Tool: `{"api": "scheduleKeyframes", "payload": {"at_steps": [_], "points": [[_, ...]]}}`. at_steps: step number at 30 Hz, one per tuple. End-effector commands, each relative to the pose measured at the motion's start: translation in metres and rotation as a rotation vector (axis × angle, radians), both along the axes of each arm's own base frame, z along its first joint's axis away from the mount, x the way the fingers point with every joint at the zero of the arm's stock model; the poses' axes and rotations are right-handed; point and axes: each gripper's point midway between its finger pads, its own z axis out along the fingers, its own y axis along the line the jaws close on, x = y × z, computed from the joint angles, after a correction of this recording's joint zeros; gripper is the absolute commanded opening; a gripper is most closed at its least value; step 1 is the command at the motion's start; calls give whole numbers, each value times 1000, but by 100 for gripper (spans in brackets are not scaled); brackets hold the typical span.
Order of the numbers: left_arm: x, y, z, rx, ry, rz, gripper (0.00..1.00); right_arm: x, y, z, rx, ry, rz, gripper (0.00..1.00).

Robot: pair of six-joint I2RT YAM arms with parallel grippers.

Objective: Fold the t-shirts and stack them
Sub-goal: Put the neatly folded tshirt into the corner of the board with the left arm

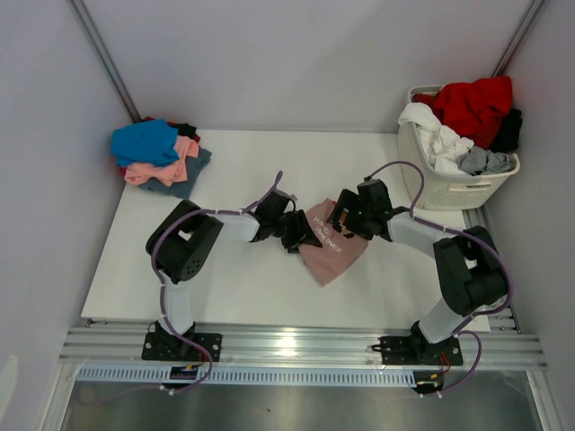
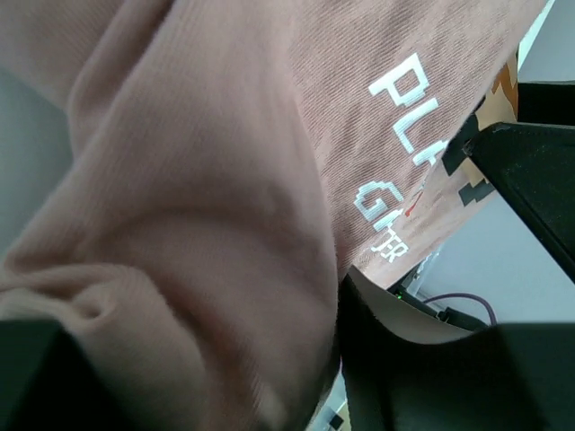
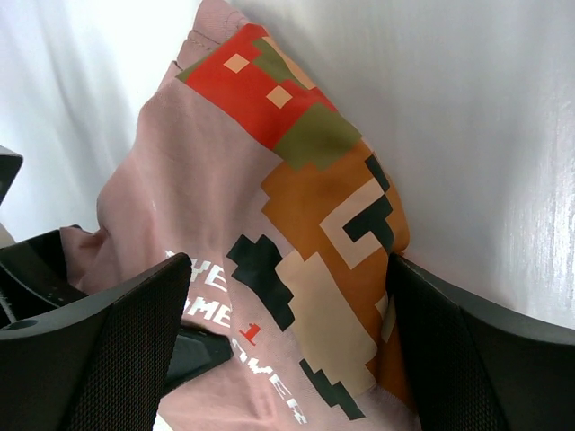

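Note:
A dusty-pink t-shirt (image 1: 334, 251) with a pixel cartoon and white text lies crumpled in the middle of the white table (image 1: 260, 287). My left gripper (image 1: 304, 235) is at its left edge. In the left wrist view a thick fold of the pink shirt (image 2: 207, 180) fills the gap of the left gripper (image 2: 207, 368) and touches both fingers. My right gripper (image 1: 346, 224) is over the shirt's far right part. In the right wrist view the right gripper (image 3: 287, 296) stands open, its fingers (image 3: 117, 341) on either side of the orange and red print (image 3: 323, 215).
A pile of folded tees (image 1: 160, 154), blue and salmon on top, sits at the back left corner. A white slatted basket (image 1: 449, 184) at the back right holds red, white and grey clothes. Both arms meet over the table's middle.

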Motion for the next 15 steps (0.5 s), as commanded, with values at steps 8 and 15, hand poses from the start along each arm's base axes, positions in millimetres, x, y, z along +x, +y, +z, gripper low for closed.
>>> {"api": "scheduleKeyframes", "payload": {"at_steps": [8, 15], "points": [[-55, 40, -75, 247, 133, -40, 1, 0, 18, 11, 49, -21, 31, 92], [-37, 51, -30, 311, -37, -76, 0, 2, 16, 19, 34, -47, 34, 92]]}}
